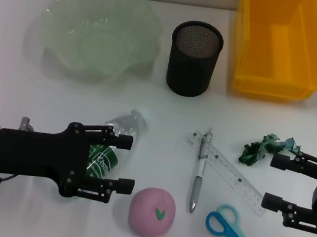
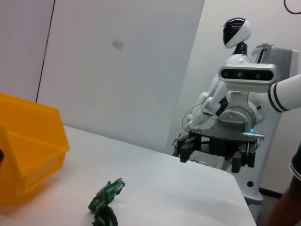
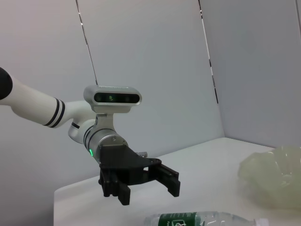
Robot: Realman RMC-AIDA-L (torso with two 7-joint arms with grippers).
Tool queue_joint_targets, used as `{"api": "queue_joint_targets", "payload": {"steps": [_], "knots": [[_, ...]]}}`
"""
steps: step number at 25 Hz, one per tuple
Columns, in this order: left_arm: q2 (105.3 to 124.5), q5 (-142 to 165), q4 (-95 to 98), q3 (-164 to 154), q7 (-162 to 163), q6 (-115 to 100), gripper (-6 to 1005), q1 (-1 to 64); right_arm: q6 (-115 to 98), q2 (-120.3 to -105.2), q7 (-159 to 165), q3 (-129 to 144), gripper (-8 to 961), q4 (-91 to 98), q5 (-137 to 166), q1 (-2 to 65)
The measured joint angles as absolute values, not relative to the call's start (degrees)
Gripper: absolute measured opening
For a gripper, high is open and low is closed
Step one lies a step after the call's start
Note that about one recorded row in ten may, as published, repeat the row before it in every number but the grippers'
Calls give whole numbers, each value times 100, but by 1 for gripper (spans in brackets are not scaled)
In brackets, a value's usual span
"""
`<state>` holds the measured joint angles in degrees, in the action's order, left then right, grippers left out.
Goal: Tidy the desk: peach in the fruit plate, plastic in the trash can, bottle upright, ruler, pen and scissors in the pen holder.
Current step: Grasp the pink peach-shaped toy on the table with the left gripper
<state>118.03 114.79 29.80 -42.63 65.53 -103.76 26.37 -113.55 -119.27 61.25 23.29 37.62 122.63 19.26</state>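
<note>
Left gripper (image 1: 128, 164) sits lower left in the head view with its fingers spread wide, in the air above the bottle (image 1: 111, 145), which lies on its side just above the pink peach (image 1: 152, 212) at bottom center. Right gripper (image 1: 276, 183) is at the right edge, fingers apart too, right next to the crumpled green plastic (image 1: 263, 149). Ruler (image 1: 227, 172) and pen (image 1: 200, 170) lie crossed in the middle, blue scissors (image 1: 238, 236) lower right. Along the top: green fruit plate (image 1: 100, 31) upper left, black mesh pen holder (image 1: 194, 58) center, yellow trash can (image 1: 280, 44) upper right.
</note>
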Motion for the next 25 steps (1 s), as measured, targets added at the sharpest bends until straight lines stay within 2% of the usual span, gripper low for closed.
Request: {"api": "queue_joint_targets", "payload": {"steps": [25], "knots": [[11851, 11448, 2955, -4348, 6489, -10508, 810, 2714, -11367, -11926, 6135, 2242, 739, 3762, 12225, 1871]]}}
